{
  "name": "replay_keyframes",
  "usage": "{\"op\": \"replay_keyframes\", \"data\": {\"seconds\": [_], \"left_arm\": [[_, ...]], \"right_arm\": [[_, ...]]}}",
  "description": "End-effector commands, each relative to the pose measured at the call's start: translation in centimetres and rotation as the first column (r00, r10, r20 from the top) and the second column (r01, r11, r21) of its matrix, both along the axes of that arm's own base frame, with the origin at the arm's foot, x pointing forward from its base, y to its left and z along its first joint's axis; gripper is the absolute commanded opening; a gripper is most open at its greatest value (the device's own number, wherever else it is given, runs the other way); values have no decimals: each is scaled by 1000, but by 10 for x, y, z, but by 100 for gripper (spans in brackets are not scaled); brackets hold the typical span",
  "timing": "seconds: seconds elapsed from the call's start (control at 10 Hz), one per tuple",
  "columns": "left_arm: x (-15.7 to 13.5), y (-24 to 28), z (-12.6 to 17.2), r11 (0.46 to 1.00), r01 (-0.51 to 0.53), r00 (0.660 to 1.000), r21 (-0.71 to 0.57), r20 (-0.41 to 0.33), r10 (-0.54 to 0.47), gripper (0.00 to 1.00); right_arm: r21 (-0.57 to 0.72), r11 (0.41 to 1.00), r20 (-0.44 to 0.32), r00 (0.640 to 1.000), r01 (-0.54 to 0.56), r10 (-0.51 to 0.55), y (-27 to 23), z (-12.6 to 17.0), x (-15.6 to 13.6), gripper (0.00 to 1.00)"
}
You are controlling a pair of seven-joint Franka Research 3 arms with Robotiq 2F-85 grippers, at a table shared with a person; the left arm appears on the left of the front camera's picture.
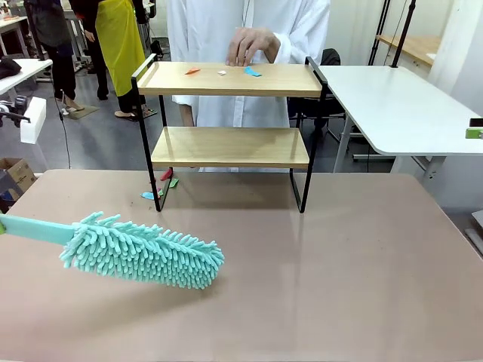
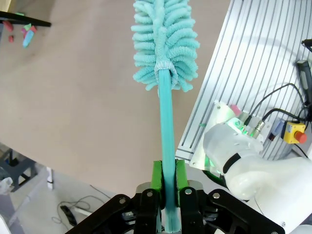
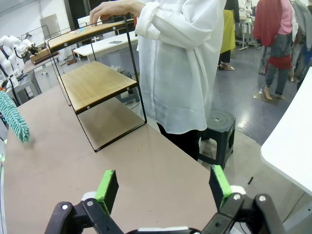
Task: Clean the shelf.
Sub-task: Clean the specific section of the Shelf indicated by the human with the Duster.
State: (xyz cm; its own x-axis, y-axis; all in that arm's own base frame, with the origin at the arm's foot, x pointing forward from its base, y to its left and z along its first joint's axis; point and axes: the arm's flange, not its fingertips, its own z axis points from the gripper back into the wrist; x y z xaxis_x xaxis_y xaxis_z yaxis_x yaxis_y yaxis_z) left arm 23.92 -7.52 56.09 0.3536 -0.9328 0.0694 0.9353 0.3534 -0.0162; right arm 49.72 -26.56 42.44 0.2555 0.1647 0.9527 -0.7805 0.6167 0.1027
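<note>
Front view: small two-tier shelf of light wooden boards in a thin black metal frame (image 1: 287, 79) stands upright at the far side of the tan tabletop (image 1: 339, 264).
Debris: small coloured scraps (image 1: 252, 72) on the top board, more by the left foot.
Person: one of the person's hands (image 1: 253, 45) close over the top board's back edge.
Tool: fluffy teal microfibre duster (image 1: 143, 253) low over the tabletop, well apart from the shelf.
Left wrist view: left gripper (image 2: 168, 170) clamped on the duster's flat teal handle.
Right wrist view: right gripper (image 3: 163, 187) spread wide, empty; shelf (image 3: 95, 83) farther off.
Handling: shelf likely light and stiff, may slide or tip under a hard push. Duster head soft. Grip belongs on the handle, strokes light.
</note>
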Motion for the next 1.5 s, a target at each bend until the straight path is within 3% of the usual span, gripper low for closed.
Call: {"op": "replay_keyframes", "data": {"seconds": [0.0,1.1,1.4], "left_arm": [[-1,4,1,1000,-5,1000,8,9,5,13],[0,0,0,1000,0,1000,0,0,0,13],[9,2,14,957,62,998,-285,40,-53,13]], "right_arm": [[-3,1000,5,1000,-1,1,1,3,0,100],[-3,1000,5,1000,-1,1,1,3,0,100],[-3,1000,5,1000,-1,1,1,3,0,100]]}}
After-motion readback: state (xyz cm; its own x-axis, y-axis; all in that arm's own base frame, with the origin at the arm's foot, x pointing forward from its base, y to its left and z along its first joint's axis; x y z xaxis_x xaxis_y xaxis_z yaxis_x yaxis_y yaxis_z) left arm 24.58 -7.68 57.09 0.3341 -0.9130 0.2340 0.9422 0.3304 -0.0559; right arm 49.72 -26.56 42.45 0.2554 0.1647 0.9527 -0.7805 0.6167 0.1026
